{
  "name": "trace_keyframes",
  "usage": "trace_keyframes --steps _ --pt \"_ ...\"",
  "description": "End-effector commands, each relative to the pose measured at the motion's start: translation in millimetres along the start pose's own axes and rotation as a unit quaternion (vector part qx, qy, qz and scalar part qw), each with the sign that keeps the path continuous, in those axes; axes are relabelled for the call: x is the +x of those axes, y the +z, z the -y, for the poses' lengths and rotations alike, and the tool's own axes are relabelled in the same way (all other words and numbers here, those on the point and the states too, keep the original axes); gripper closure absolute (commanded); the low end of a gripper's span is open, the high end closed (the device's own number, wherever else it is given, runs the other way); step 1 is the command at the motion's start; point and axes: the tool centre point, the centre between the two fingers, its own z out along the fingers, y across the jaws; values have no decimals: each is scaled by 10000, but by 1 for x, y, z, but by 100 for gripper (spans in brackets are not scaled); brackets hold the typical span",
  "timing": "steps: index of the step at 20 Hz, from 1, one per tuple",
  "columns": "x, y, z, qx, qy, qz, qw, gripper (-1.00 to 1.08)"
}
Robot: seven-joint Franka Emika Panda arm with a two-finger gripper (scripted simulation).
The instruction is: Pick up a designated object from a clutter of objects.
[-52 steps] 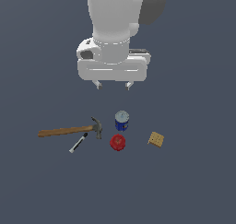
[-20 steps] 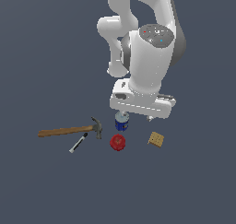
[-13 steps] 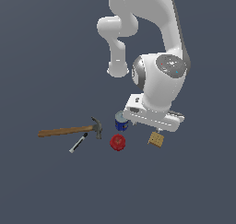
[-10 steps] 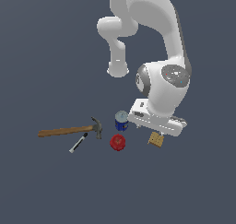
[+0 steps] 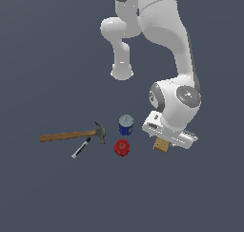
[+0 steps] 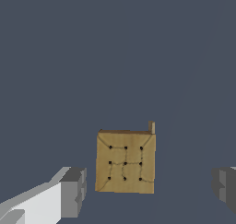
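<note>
Since the earlier frames the arm has swung down and across from above the blue can [image 5: 126,125] toward the exterior view's right, and the pincer [image 6: 150,187] now sits low over the tan square block [image 6: 125,162]; the objects on the table [image 5: 57,188] lie where they did before.

In the wrist view the block lies between the two fingers [image 6: 73,191], nearer to the one on the white body, with clear grey table showing on both sides of it. Its dotted face is turned up toward the camera.

The pincer is spread wide, far wider than the block, and holds nothing; neither finger touches the block.

In the exterior view the wrist housing covers only the upper edge of the block, and most of it shows beneath the housing. The red round object [image 5: 122,147], the can, the hammer [image 5: 74,134] and the marker [image 5: 81,148] all lie off to one side of the pincer, well apart from it.
</note>
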Motion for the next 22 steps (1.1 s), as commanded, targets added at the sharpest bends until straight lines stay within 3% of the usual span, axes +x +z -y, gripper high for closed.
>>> trace_keyframes --steps 1,12,22 --pt "-4 9 5 9 85 2 10000 -92" --pt "-8 22 10 10 138 13 9999 -92" --pt "-9 64 10 13 152 10 9999 -92"
